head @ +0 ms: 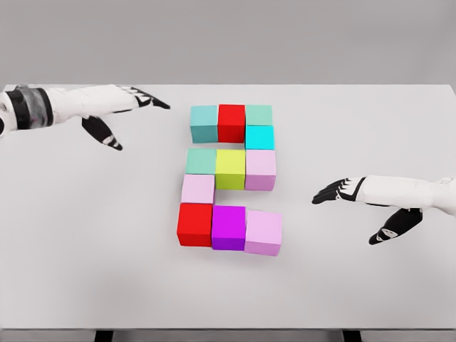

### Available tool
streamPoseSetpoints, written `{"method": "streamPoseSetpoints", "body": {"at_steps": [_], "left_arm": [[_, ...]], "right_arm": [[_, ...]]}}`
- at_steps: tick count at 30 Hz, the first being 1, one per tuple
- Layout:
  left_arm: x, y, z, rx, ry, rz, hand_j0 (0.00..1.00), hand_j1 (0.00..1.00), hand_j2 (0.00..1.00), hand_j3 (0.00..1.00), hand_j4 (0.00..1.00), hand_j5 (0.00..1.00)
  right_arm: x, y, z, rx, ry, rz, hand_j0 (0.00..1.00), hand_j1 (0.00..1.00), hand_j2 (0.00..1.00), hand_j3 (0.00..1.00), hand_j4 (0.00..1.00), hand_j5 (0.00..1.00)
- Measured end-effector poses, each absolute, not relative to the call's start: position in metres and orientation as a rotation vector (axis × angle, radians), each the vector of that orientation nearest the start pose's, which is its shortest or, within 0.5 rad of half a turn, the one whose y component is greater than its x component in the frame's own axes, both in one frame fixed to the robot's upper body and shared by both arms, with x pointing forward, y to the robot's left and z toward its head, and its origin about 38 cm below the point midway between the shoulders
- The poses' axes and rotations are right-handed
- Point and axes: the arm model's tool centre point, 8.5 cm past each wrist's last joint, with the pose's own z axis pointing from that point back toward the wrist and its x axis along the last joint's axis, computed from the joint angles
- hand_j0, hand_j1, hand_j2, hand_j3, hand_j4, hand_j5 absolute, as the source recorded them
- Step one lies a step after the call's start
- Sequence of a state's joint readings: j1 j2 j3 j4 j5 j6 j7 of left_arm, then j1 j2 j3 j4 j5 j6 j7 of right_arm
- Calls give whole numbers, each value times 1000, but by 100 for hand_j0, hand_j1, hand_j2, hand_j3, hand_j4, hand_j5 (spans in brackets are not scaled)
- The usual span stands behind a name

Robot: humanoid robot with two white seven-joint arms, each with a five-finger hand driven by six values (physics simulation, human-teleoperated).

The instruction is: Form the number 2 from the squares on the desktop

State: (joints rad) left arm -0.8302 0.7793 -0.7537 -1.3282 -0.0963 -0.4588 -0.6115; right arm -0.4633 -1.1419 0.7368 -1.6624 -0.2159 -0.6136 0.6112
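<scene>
Coloured cubes lie on the white table (85, 242) in a shape like a 2. The top row is a teal cube (204, 122), a red cube (231, 122) and a pale green cube (258, 115), with a cyan cube (259, 137) below its right end. The middle row holds a green-grey cube (201, 161), a yellow-green cube (230, 168) and a pink cube (261, 169). A light pink cube (197, 189) leads down to a red cube (195, 224), a magenta cube (229, 226) and a pink cube (263, 232). My left hand (132, 114) hovers open at the upper left. My right hand (363, 206) is open, right of the cubes.
The table's front edge runs along the bottom of the view, with dark legs showing under it. A plain grey wall stands behind the far edge.
</scene>
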Motion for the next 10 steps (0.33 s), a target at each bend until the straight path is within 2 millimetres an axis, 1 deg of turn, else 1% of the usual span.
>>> {"method": "streamPoseSetpoints", "body": {"at_steps": [1,2,3,4,5,6,7,10], "left_arm": [[460,303,234,145,-1486,-1809,100,100,100,100,100,100],[453,313,236,93,-1553,-1739,100,100,100,100,100,100],[438,325,215,2,-1583,-1625,100,100,100,100,100,100],[427,335,206,-57,-1626,-1529,100,100,100,100,100,100],[420,341,208,-84,-1677,-1472,100,100,100,100,100,100],[416,345,214,-100,-1727,-1423,100,100,100,100,100,100],[411,348,214,-120,-1754,-1382,100,100,100,100,100,100],[404,355,221,-142,-1812,-1314,100,100,100,100,100,100]], "right_arm": [[342,-336,205,187,-1399,1876,100,100,100,100,100,100],[342,-336,205,187,-1399,1875,100,100,100,100,100,100],[342,-336,205,187,-1399,1876,100,100,100,100,100,100],[342,-336,205,187,-1399,1876,100,100,100,100,100,100],[342,-336,205,188,-1400,1875,100,100,100,100,100,100],[342,-336,205,188,-1400,1875,100,100,100,100,100,100],[342,-336,205,188,-1400,1875,100,100,100,100,100,100],[342,-336,205,188,-1400,1875,100,100,100,100,100,100]]}}
